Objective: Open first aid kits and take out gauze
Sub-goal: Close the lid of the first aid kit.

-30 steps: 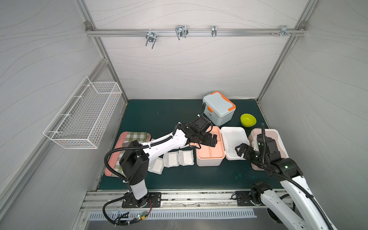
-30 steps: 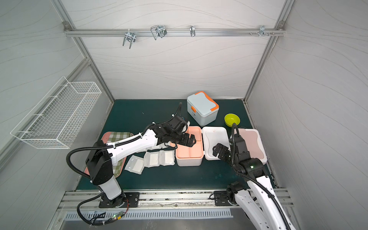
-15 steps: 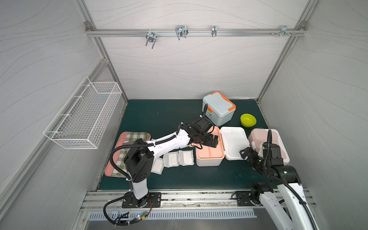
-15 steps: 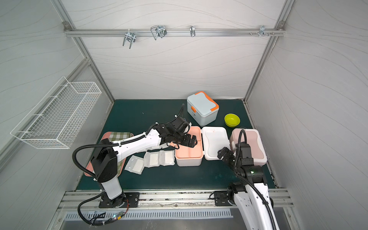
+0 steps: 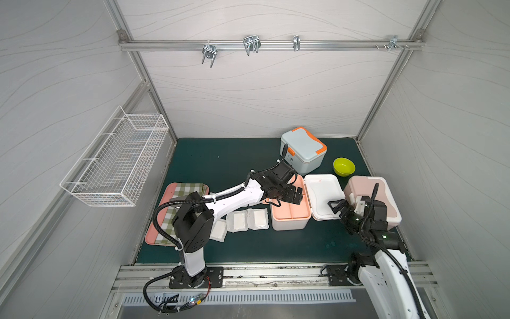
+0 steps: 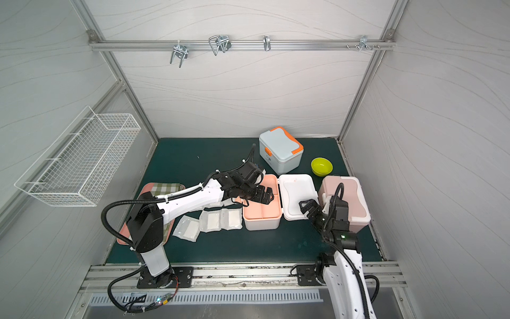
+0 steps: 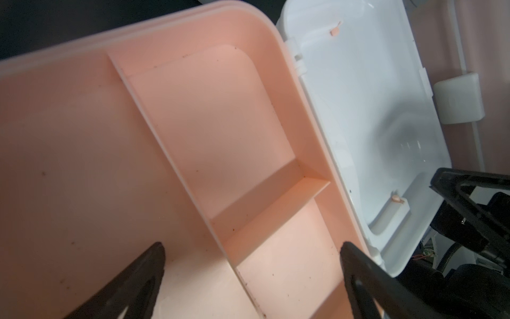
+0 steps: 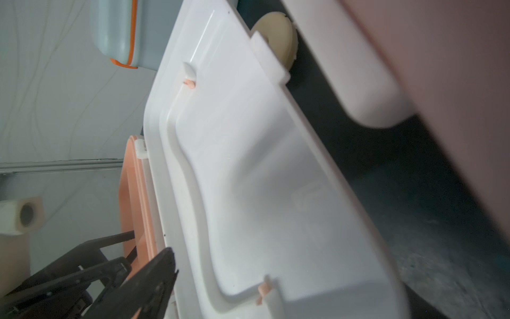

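Gauze pouches (image 5: 247, 221) lie just left of the open kit (image 5: 289, 224); a closed kit (image 5: 303, 149) stands behind it.

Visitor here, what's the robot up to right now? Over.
Left tool open above open peach kit, compartments in view bare. Right tool open over its lid. Several gauze packs on mat beside. Blue kit, pink kit shut.

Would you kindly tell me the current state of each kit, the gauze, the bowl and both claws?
White and peach kit: open, lid flipped flat, visible compartments empty.
Pale blue kit: shut.
Pink kit: shut.
Gauze: several pouches flat on the mat, outside the kits.
Green bowl: upright, empty.
Left claw: open, over the open kit.
Right claw: open, at the flipped lid.
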Available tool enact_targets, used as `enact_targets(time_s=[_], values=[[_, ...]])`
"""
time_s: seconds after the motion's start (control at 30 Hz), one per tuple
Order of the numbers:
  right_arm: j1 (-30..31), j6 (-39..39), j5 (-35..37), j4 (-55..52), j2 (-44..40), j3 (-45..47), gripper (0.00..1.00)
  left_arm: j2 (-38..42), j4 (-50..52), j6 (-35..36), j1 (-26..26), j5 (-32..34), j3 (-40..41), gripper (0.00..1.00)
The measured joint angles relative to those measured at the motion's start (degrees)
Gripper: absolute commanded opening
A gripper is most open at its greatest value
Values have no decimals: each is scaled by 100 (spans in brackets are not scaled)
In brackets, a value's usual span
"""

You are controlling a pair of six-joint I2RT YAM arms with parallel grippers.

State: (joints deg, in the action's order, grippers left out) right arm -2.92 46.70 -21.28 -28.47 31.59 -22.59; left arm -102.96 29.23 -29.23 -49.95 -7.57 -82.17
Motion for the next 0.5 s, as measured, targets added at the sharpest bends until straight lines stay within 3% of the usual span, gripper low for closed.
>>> enact_targets(time_s=[0.27, 0.5], values=[[-57, 173, -352, 212, -435, -33, 99, -7, -35, -13, 9, -24, 2, 99], [-57, 136, -568, 188, -844, -667, 99, -11, -90, -15, 17, -96, 11, 99]])
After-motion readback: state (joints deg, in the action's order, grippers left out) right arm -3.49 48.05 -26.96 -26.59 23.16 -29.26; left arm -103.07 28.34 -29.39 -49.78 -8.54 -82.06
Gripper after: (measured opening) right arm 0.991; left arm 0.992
